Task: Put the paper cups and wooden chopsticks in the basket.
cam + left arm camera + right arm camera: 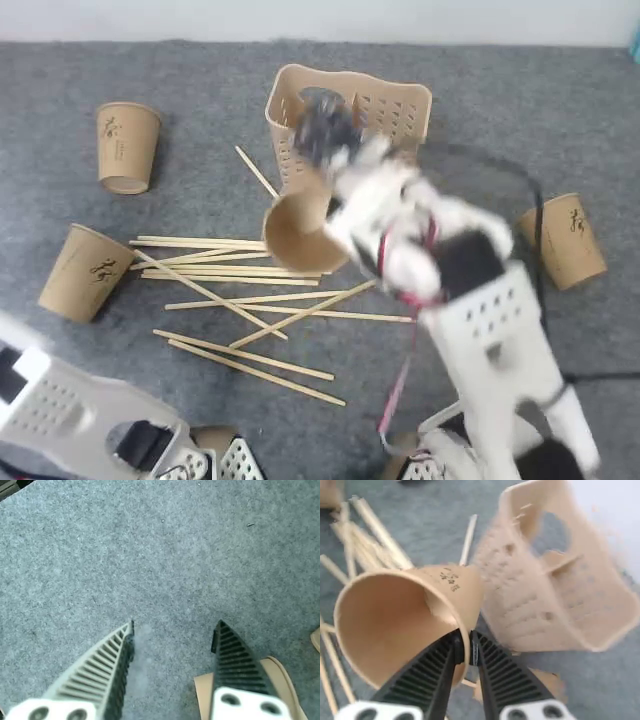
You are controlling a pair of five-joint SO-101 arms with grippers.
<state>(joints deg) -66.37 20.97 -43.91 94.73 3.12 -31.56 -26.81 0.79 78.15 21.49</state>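
Observation:
My right gripper [465,647] is shut on the rim of a brown paper cup [405,622], held tilted in the air just in front of the beige basket [555,585]. From above, that cup [300,232] hangs beside the basket [400,100] at the back middle. Three more paper cups are on the grey mat: one at the back left [126,146], one at the left [84,272], one at the right [565,240]. Several wooden chopsticks [230,272] lie scattered in the middle. My left gripper [172,632] is open well above bare mat at the near left.
A cup-coloured object [272,685] lies partly under one left finger. A red cable [400,380] hangs along the right arm. The left arm's base [90,420] fills the near left corner.

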